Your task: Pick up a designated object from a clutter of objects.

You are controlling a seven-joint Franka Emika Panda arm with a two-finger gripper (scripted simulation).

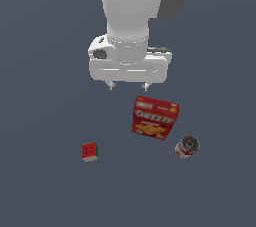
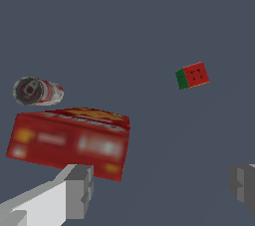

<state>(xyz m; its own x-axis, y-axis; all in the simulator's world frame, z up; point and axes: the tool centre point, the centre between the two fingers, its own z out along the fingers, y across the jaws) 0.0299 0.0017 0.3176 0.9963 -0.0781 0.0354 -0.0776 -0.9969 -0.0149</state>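
1. Hanging above the dark floor [image 1: 45, 191], the gripper [image 1: 128, 86] has its jaws spread wide and nothing between them; in the exterior view only two short fingertips [image 1: 112, 86] poke out below the white hand body.
2. From the wrist view the gripper [image 2: 162, 186] is only partly seen: one grey finger [image 2: 77, 190] juts in from a corner and the other is cut off by the frame edge, so its full shape cannot be made out.
3. Much of the arm [image 1: 131, 6] is cropped by the exterior view's upper edge; only the bulky white wrist and last links show.
4. Nearest the hand is the red cracker box [image 1: 154, 117], just beyond the fingertips in the exterior view. Its lettering is blurred in both views, and in the wrist view the box [image 2: 69, 143] is partly covered at one lower corner by the grey finger.
5. Just beside the box, toward the exterior view's right, is the small red-and-white can [image 1: 187, 146], standing upright with its grey top facing the camera; its label is too small to read. The can [image 2: 37, 91] appears upright in the wrist view.
6. Well apart from both, toward the exterior view's left, sits the small cube [image 1: 90, 151], red gridded face showing with a green side. It is unobstructed in the wrist view [image 2: 192, 75], clear of the fingers, though its grid is faint.
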